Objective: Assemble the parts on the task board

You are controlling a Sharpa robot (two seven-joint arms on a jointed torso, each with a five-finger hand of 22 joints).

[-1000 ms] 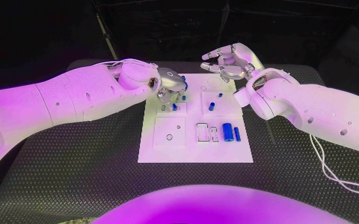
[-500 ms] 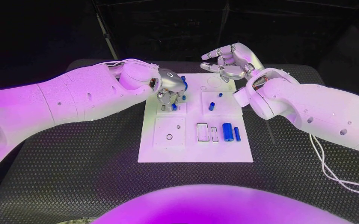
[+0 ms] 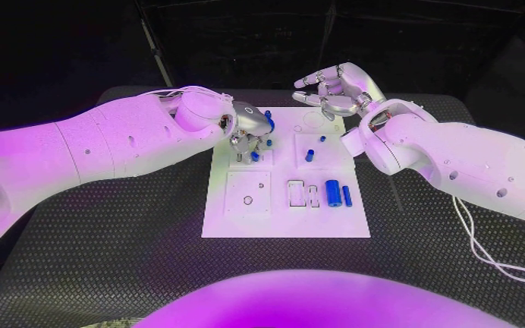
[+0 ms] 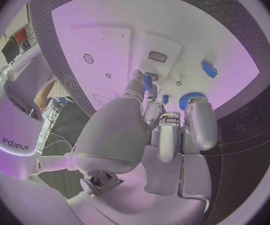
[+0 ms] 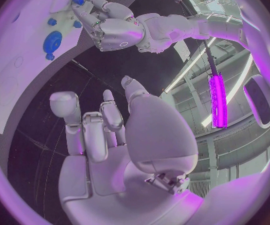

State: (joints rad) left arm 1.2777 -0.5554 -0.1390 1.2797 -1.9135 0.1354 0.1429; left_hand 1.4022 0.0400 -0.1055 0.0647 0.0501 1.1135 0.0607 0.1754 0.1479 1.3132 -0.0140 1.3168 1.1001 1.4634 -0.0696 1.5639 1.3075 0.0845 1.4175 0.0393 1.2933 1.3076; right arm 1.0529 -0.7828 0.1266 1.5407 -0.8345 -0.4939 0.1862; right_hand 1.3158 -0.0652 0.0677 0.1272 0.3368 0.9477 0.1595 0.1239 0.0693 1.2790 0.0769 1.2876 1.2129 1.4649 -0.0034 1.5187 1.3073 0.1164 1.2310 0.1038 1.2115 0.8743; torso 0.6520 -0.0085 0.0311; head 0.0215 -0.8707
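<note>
The white task board (image 3: pixel 282 218) lies in the middle of the table. My left hand (image 3: pixel 248 126) hovers over its far left part, fingers pointing down. It pinches a small blue peg (image 4: pixel 147 83) between thumb and a finger, close above the board (image 4: pixel 97 40); the right wrist view shows the peg (image 5: pixel 77 0) at that hand's fingertips. A blue gear (image 4: pixel 191 99) sits beside those fingers. My right hand (image 3: pixel 334 93) is raised over the board's far edge, fingers apart and empty. A blue cylinder (image 3: pixel 331 190), a blue bar (image 3: pixel 347 196) and a short blue peg (image 3: pixel 309 156) lie on the board's right half.
Black textured matting (image 3: pixel 131 252) surrounds the board on all sides. A white cable (image 3: pixel 476 244) trails across the table at the right. The board's near left plate (image 3: pixel 247 191) carries small holes and no parts.
</note>
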